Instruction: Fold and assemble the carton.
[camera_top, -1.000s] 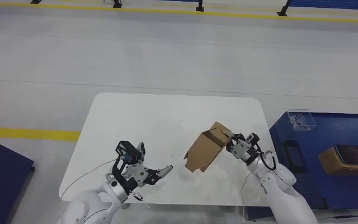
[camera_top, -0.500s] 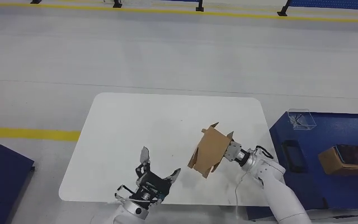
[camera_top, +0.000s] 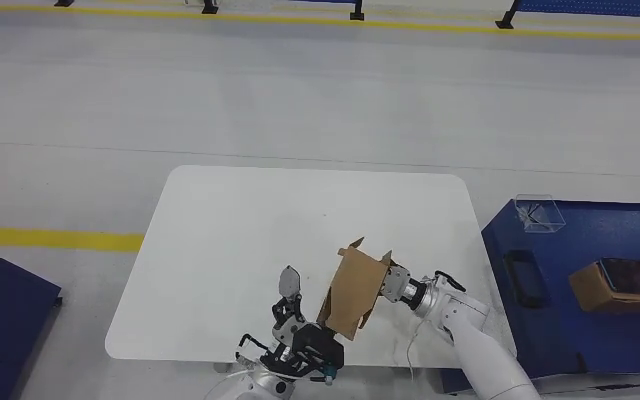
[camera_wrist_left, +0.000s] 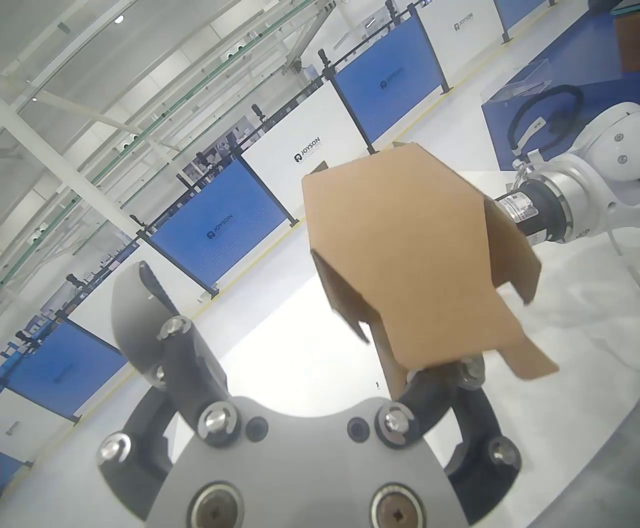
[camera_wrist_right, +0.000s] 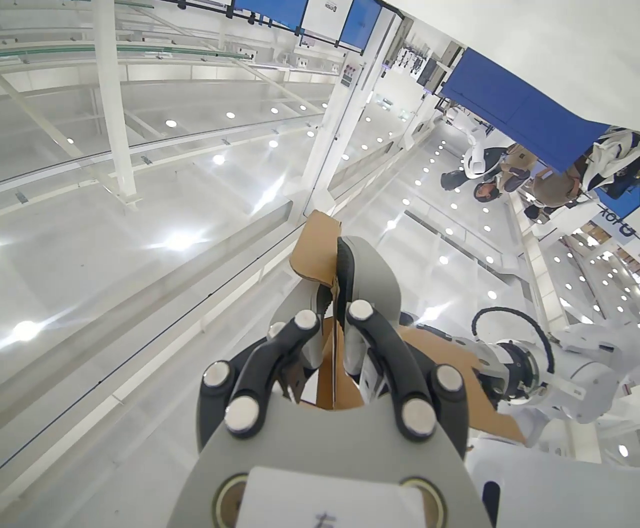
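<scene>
- One white table (camera_top: 200, 200) is seen in the top view; its edge at 6 o'clock is partly hidden by the arms.
- One blue stand (camera_top: 590, 235) is placed at 3 o'clock of the table and is cut off by the picture's edge.
- One brown carton (camera_top: 352, 290) is held tilted over the table, at about 4 o'clock of the table's middle. Its flaps are unfolded. In the left wrist view the carton (camera_wrist_left: 400, 250) is shown with flaps hanging at its lower end.
- Two grippers are counted. The right gripper (camera_top: 392, 283) is set at 3 o'clock of the carton. In its own view the right gripper (camera_wrist_right: 334, 280) is seen pinched tight on a carton flap edge, a grip hidden from above.
- The left gripper (camera_top: 310, 310) is placed at 7 o'clock of the carton. In its own view the left gripper (camera_wrist_left: 295, 310) is spread wide, nothing being clamped. One of its fingers (camera_wrist_left: 145, 280) is plainly shown and the tip of the other is covered by the carton's lower flap; contact there cannot be told.
- One brown box (camera_top: 605, 285) is set on the stand, cut off at the edge.
- One clear container (camera_top: 538, 212) is set on the stand at 11 o'clock of that box.
</scene>
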